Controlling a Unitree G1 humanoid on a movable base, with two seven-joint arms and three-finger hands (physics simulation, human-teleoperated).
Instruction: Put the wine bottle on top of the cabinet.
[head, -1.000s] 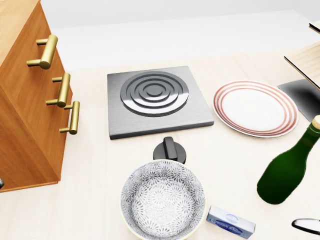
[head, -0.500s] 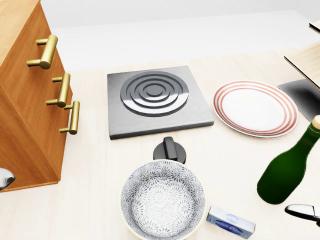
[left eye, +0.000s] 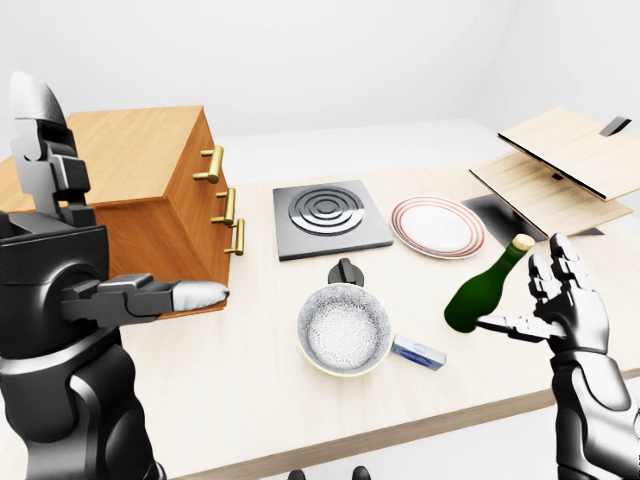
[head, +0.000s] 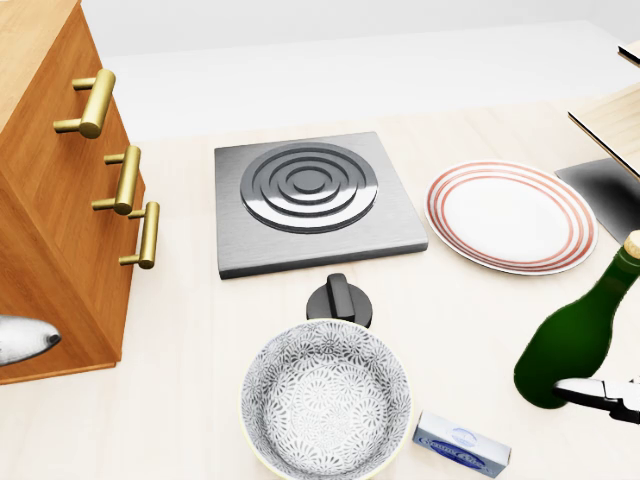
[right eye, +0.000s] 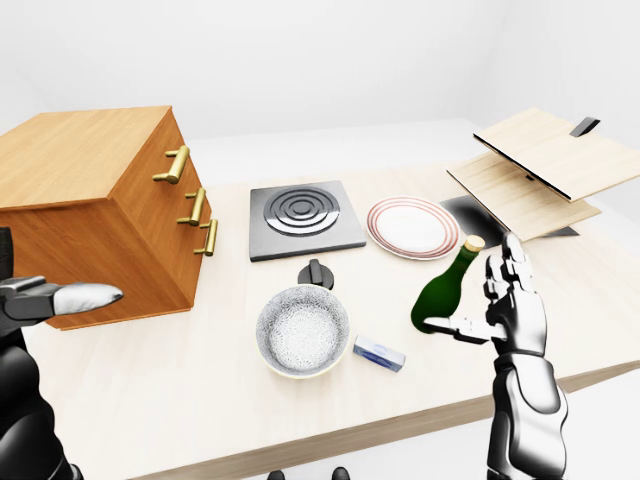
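A green wine bottle (left eye: 478, 294) with a cork-coloured top stands leaning on the pale table (left eye: 250, 370), at the right of the left-eye view. My right hand (left eye: 530, 298) is open just to the right of it, fingers spread upward and thumb (head: 590, 392) reaching to the bottle's base. The wooden cabinet (left eye: 135, 190) with three brass handles sits at the left, its flat top bare. My left hand (left eye: 185, 295) is open, fingers pointing up and thumb stretched out to the right, hovering before the cabinet's lower side. Nothing is held.
Between cabinet and bottle lie a grey hotplate (head: 310, 200), a black knob (head: 340, 298), a patterned bowl (head: 325, 400), a small blue box (head: 460, 446) and a red-rimmed plate (head: 510, 215). Tilted wooden boards (left eye: 560, 165) stand at the upper right. The table's edge (left eye: 400, 432) runs near my body.
My right thumb has risen into the head view and reached the bottle's base. My left thumb has slid in from the left edge. The bottle has not moved.
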